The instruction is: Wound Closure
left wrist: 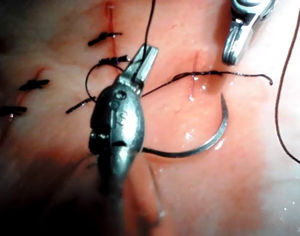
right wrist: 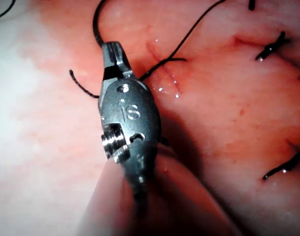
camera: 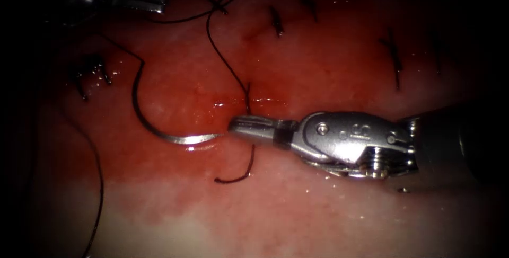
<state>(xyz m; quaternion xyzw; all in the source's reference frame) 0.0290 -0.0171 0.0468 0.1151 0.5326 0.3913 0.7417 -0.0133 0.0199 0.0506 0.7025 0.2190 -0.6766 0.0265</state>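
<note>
Needle place: your needle point(camera: 175, 140) lies flat on the tissue point(camera: 318, 205), left of the cut point(camera: 249, 99), not in the tissue and held by neither tool.
Direction from tools: it sits straight off the tips of your right tool point(camera: 236, 125), with one end just beside those tips; the left wrist view shows a small gap between them. Your left tool point(camera: 159, 9) is well apart from it, so the right arm is the nearer one.
Long axis: the curve runs left from the right tool's tips, then bends away toward the far edge of the tissue, with its open side facing the cut.
Needle look: thin, bright steel arc, wet, with the thread point(camera: 222, 59) joined at the far end.
Right tool: jaws pressed together, holding nothing you can see; the thread crosses the cut beneath them.
Left tool: jaws look pressed together; thread runs close by the tips, and you cannot tell whether it is pinched.
Thread end: a short loose end point(camera: 241, 176) curls on the near side of the cut.
</note>
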